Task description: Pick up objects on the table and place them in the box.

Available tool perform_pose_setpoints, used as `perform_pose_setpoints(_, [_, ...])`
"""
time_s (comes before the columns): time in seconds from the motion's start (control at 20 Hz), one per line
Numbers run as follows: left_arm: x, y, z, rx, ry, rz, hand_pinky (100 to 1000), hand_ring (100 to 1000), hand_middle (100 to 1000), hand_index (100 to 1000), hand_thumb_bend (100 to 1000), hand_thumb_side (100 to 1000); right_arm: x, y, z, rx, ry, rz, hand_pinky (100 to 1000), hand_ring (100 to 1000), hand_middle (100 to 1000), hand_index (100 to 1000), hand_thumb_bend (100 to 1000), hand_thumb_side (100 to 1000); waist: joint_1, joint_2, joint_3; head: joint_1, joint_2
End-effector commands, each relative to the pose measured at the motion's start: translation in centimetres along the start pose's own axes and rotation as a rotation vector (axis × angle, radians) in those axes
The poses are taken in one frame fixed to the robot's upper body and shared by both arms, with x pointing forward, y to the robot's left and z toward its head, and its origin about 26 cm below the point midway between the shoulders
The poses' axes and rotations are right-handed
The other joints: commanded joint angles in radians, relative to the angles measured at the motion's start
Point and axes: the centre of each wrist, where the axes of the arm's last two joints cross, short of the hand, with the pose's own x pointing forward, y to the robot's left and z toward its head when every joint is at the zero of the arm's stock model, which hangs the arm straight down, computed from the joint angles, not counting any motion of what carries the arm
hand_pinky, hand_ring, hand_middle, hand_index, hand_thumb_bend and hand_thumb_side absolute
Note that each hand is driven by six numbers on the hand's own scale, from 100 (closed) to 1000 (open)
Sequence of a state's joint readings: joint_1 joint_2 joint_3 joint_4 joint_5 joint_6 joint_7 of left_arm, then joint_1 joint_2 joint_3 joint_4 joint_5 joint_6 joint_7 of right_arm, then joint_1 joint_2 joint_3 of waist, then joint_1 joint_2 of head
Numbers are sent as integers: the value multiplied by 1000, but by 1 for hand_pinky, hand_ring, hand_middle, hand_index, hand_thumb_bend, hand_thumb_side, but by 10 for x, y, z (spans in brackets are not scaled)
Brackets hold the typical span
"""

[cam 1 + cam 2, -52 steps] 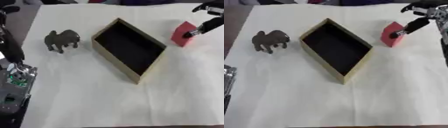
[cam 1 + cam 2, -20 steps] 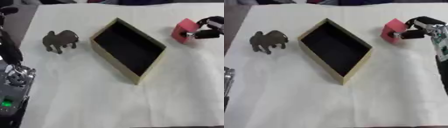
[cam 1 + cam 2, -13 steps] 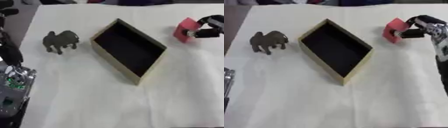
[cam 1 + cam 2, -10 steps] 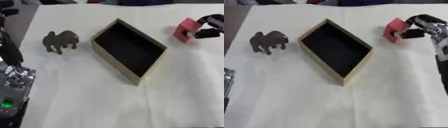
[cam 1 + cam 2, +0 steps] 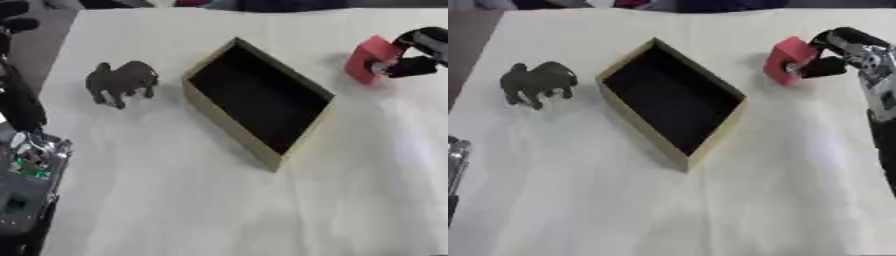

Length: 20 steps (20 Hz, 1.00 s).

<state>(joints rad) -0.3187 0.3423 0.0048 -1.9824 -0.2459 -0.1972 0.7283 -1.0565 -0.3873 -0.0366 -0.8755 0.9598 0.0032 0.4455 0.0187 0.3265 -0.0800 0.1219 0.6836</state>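
A red block (image 5: 785, 61) sits at the far right of the white table, tilted. My right hand (image 5: 843, 50) is curled round its right side, thumb below and fingers over the top. An open tan cardboard box (image 5: 671, 100) with a dark inside lies askew in the middle. A dark brown elephant figure (image 5: 535, 81) stands to the left of the box. Of my left arm only the black forearm (image 5: 19, 100), the silver wrist part (image 5: 31, 155) and the hand's black fingers show at the left edge.
A white cloth (image 5: 710, 200) covers the table, with wide bare room in front of the box. Dark floor shows past the table's left edge (image 5: 44, 30).
My right hand has closed round the red block, which has shifted a little up and tilted. The elephant and box stay put.
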Motion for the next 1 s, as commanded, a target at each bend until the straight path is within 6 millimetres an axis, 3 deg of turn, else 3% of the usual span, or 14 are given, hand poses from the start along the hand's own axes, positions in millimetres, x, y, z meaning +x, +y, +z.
perform_pose_setpoints(0.05, [5,1,-7,5,-31,7,572,626,622,855,210,1000,9,-26,5,-83,-23,-12,954,904,561,675,136,615,-1,-21,1,2,-9])
perform_pose_setpoints(0.6, [5,0,-7,5,-31,8,571,626,622,854,208,999,43,-63,19,-197,-166,-30,956,890,543,665,100,474,-3,-20,5,3,-5])
perform_pose_setpoints(1.0, [6,0,-7,4,-33,9,571,626,622,854,209,998,82,-85,35,-206,-377,-5,950,882,544,666,100,449,-5,-22,5,2,0])
